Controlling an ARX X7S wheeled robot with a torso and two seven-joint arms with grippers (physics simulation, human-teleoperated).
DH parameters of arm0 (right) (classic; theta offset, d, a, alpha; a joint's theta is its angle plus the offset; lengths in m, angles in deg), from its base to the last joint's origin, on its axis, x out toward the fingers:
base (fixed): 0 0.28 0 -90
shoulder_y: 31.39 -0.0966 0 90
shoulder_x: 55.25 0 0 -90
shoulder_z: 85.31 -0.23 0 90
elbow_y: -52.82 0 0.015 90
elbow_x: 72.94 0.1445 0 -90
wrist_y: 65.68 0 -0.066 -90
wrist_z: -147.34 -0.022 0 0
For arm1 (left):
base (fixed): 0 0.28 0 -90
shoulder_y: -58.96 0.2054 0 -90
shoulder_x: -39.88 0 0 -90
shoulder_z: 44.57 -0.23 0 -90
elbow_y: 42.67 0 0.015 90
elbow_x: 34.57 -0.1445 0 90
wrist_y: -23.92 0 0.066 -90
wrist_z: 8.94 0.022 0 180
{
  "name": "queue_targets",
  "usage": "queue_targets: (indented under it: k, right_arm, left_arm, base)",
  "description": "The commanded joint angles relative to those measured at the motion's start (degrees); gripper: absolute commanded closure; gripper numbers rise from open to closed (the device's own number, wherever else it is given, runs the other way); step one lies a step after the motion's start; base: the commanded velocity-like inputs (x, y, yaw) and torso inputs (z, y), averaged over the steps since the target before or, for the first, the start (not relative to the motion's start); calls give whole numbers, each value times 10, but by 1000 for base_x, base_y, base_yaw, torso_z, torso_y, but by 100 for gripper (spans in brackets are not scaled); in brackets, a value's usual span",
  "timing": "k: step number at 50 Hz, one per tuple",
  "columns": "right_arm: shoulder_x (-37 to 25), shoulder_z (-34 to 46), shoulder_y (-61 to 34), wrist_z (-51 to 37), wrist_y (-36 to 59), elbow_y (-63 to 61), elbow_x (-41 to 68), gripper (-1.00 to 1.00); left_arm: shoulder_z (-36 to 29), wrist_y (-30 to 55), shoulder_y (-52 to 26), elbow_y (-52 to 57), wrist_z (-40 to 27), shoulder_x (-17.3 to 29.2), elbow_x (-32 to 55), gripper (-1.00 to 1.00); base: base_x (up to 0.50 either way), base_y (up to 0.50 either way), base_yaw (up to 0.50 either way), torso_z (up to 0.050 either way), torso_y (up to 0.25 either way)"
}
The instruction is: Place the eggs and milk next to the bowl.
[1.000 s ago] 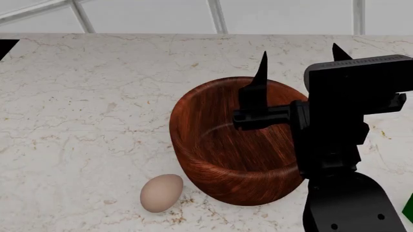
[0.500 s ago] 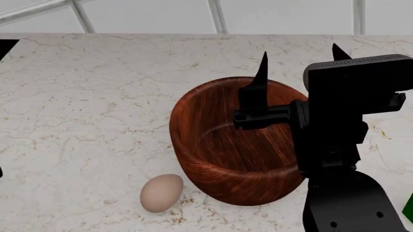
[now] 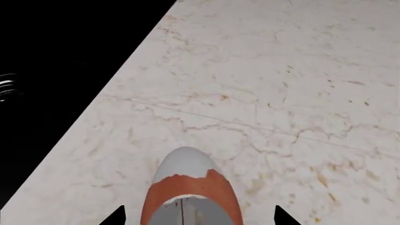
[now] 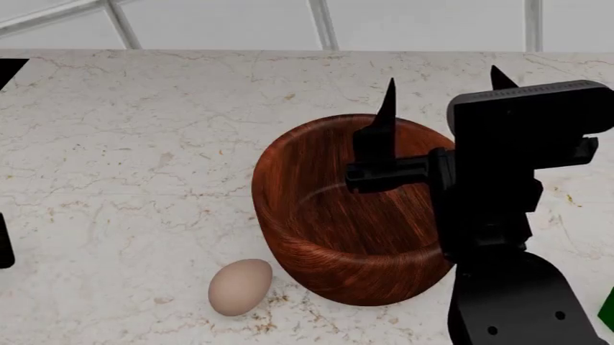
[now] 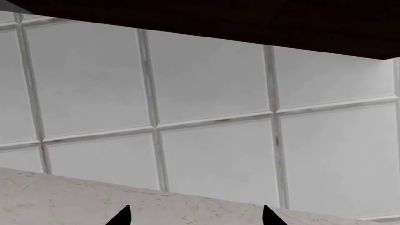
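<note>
Gripping a reddish-brown egg [image 3: 187,192] between two black pointed fingertips [image 3: 115,216], the left gripper [image 3: 196,218] shows mainly in its wrist view, closed on the shell, whose pale grey-white patch covers the rounded far end. Beneath the egg lies a marble counter [image 3: 281,93], cream with fine rust-coloured veins, cut off by a straight edge beyond which all is black. From the head view, nearest the camera, the right arm's blocky matt-black housing [image 4: 508,215] fills the lower right, and a sliver of green [image 4: 606,305] shows at the right edge, too little to tell whether it is the milk. Beside the arm, a smooth pale beige egg [image 4: 239,287] lies on the counter, just beside the near left wall of the bowl [image 4: 317,244] and seemingly touching it. That bowl is large, deep and round, of dark reddish-brown wood with streaky grain and a thick rim. Above it hangs the right gripper [image 4: 441,90], its two thin, spike-like black fingers well apart and holding nothing, one standing over the bowl's hollow, the other rising behind the housing. Farthest off, behind the counter's back edge, stands a wall of smooth pale grey tiles [image 5: 212,79] with darker grout lines, under a dark overhang [image 5: 250,23].
</note>
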Motion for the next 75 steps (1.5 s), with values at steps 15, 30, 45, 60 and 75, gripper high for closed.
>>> queue_targets:
  k: [15,30,45,60,75]
  right_arm:
    - [-3,4,-2,-1,2,2,1,-100]
    - [-7,2,-1,-2,3,-1,6,-100]
    - [-10,-6,6,-6,5,-13,15,-100]
    - [-13,-12,13,-9,2,-17,20,-100]
    - [-16,-16,12,-12,5,-19,25,-100]
  left_arm:
    - [-7,-26,4,-20,1,-3,-23,100]
    - [13,-21,18,22,-14,7,0,100]
    - [11,48,19,184,34,64,68,100]
    - [-69,91,-57,198,112,62,33,100]
    - [-178,111,-153,168,221,34,-36,100]
  base:
    - [0,0,0,0,0]
    - [0,0,0,0,0]
    - [0,0,0,0,0]
    - [0,0,0,0,0]
    - [0,0,0,0,0]
